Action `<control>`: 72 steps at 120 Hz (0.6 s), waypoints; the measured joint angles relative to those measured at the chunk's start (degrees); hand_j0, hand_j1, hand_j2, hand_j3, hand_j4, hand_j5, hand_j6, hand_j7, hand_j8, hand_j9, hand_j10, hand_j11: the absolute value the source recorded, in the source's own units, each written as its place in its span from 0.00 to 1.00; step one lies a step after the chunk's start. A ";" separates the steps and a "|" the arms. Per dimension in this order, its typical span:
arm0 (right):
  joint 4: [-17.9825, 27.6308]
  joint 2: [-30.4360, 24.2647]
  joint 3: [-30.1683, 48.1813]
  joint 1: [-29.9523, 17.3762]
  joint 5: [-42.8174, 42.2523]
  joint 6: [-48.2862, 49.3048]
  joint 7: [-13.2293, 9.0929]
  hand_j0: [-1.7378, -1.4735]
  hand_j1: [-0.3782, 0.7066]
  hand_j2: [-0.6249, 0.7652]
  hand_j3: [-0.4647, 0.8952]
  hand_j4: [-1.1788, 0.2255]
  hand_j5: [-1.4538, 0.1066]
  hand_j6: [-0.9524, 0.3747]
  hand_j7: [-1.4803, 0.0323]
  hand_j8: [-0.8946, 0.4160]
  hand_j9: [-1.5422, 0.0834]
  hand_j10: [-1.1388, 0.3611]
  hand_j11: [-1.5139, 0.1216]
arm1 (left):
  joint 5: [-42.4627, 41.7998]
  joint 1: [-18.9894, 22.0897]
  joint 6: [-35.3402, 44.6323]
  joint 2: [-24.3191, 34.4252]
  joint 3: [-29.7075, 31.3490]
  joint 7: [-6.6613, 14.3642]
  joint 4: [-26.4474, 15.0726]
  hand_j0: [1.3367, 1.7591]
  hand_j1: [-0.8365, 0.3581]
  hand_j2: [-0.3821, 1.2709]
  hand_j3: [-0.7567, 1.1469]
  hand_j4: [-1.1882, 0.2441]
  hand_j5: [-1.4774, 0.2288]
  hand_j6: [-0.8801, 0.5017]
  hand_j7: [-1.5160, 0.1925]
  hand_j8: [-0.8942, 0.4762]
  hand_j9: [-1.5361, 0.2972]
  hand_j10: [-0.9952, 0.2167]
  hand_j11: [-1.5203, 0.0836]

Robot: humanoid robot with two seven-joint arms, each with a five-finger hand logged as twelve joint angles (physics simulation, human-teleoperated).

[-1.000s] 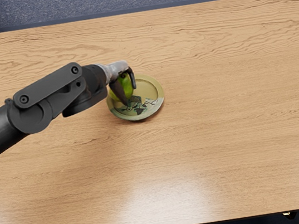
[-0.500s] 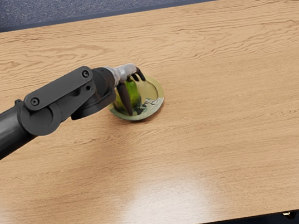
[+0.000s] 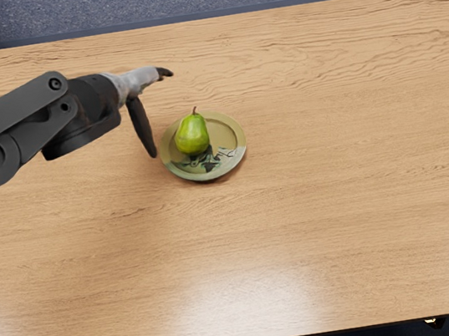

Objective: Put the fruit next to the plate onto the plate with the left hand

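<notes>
Green pear with a short brown stem (image 3: 192,134): upright on the small round olive-green plate with a dark pattern (image 3: 234,145), seated toward the plate's 10 o'clock side, near the middle of the light wooden table (image 3: 339,201). Placement judged complete: fruit wholly within the rim, touched by nothing. Left to do, at most: withdrawal of the arm.

Left robot hand (image 3: 139,92): at about 10 o'clock from the pear, near but clearly apart from it. Empty, with fingers spread: one dark finger (image 3: 143,129) pointing down toward 6 o'clock, tip just beside the plate's 9 o'clock rim; the others stretched toward 3 o'clock over bare wood. Dark grey arm entering from the 9 o'clock edge. Right arm out of view.
</notes>
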 joint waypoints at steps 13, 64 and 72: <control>0.00 0.00 0.00 0.00 0.00 0.00 0.00 0.30 0.03 0.45 0.34 0.84 0.93 0.72 0.98 0.68 0.95 0.76 0.93 | -7.16 0.01 -0.62 6.32 -1.04 0.00 -4.00 0.76 0.96 0.24 0.40 0.80 0.83 0.61 0.86 0.63 0.81 0.79 0.91; 0.00 0.00 0.00 0.00 0.00 0.00 0.00 0.30 0.03 0.45 0.34 0.84 0.93 0.72 0.98 0.68 0.95 0.76 0.93 | -35.75 6.17 -24.82 27.99 -14.74 0.00 -11.84 0.76 0.97 0.23 0.40 0.81 0.85 0.62 0.87 0.63 0.82 0.80 0.93; 0.00 0.00 0.00 0.00 0.00 0.00 0.00 0.30 0.03 0.45 0.34 0.84 0.93 0.72 0.98 0.68 0.95 0.76 0.93 | -37.95 6.19 -25.61 28.58 -15.32 0.00 -11.90 0.76 0.97 0.23 0.40 0.81 0.85 0.62 0.87 0.63 0.82 0.80 0.93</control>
